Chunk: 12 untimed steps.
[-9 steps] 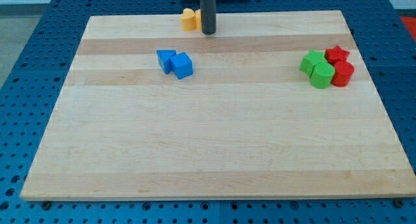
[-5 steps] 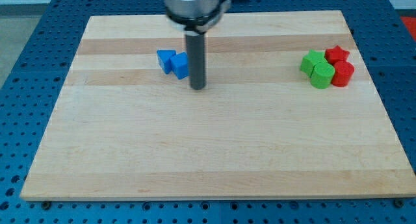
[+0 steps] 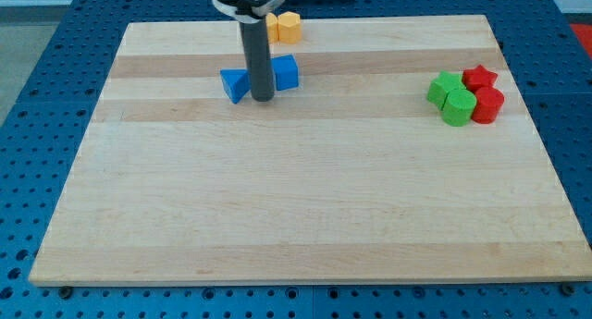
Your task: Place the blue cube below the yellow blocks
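Note:
The blue cube (image 3: 285, 73) lies on the wooden board near the view's top, just below the yellow blocks (image 3: 285, 27) at the board's top edge. A second blue block, wedge-shaped (image 3: 235, 83), lies to its left. My tip (image 3: 263, 99) stands between the two blue blocks, at their lower edge, touching or almost touching both. The rod hides part of the cube's left side.
A cluster of two green blocks (image 3: 450, 97) and two red blocks (image 3: 485, 92) sits at the view's right. The wooden board (image 3: 305, 217) lies on a blue perforated table.
My tip moved down past the blue blocks, then back up and left between them. The blue cube slid up and right, away from the wedge, toward the yellow blocks.

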Each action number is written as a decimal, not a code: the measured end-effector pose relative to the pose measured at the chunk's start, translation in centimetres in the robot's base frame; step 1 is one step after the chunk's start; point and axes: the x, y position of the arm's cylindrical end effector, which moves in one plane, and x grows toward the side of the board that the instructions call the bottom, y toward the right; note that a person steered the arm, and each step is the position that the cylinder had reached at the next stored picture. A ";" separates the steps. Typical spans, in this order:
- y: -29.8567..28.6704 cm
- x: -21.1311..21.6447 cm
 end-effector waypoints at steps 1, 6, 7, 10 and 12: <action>2.4 -0.9; 3.6 -5.4; 3.3 -7.3; 2.5 -7.3; 2.4 -9.1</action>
